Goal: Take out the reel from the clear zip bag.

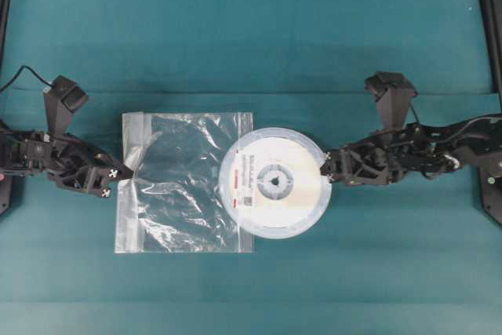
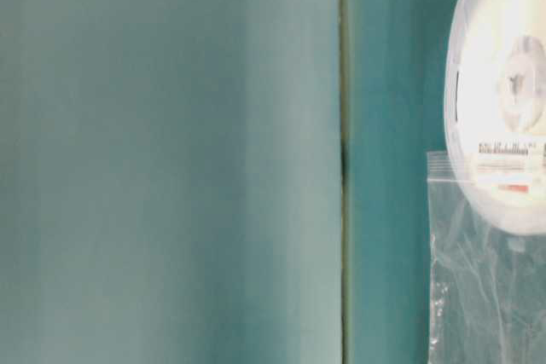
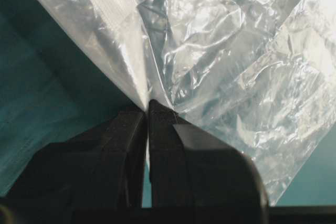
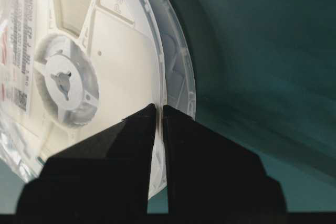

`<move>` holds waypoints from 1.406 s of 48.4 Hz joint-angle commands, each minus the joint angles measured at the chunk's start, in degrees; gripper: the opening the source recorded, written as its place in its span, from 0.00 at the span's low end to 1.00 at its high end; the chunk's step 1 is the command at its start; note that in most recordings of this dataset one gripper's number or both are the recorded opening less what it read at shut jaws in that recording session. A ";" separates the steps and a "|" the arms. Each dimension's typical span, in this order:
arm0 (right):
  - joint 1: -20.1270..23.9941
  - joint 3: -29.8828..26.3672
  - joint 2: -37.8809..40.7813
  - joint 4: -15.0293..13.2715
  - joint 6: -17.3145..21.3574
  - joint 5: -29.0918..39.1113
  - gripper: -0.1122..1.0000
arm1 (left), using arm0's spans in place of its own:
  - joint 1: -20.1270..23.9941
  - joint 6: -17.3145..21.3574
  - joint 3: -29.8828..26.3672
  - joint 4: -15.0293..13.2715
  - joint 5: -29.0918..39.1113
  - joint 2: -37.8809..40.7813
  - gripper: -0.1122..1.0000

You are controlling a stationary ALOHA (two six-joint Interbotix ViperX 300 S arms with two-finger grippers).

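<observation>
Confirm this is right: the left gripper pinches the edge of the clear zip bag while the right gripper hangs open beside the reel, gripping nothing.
One thing is wrong: the right gripper is not open. The right wrist view shows its jaws shut on the reel's rim. The rest holds: the left gripper pinches the clear zip bag's edge.

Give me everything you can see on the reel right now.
The reel is a flat round disc of white, slightly translucent plastic with a spoked hub, a centre hole and a small printed label with red marks. Most of it is out of the clear zip bag; only its left edge overlaps the bag's open side. The right gripper is shut on its rim, opposite the bag.
</observation>
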 commanded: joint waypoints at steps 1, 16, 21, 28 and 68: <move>-0.09 0.70 -1.85 0.18 0.44 -0.09 0.17 | -0.18 0.18 -0.53 0.18 0.00 0.09 0.07; -0.09 5.10 -6.42 0.88 0.44 0.09 0.12 | -0.18 0.18 -0.53 0.18 0.00 0.09 0.07; -0.09 6.42 -7.91 0.97 0.44 0.09 0.12 | -0.26 0.18 -0.53 0.18 0.00 0.00 0.07; -0.09 7.82 -9.76 1.32 0.53 0.18 0.12 | -0.18 0.18 -0.53 0.18 0.00 0.00 0.07; -0.09 10.90 -13.54 1.67 0.44 2.29 0.12 | -0.18 0.18 -0.88 0.18 0.00 0.09 0.07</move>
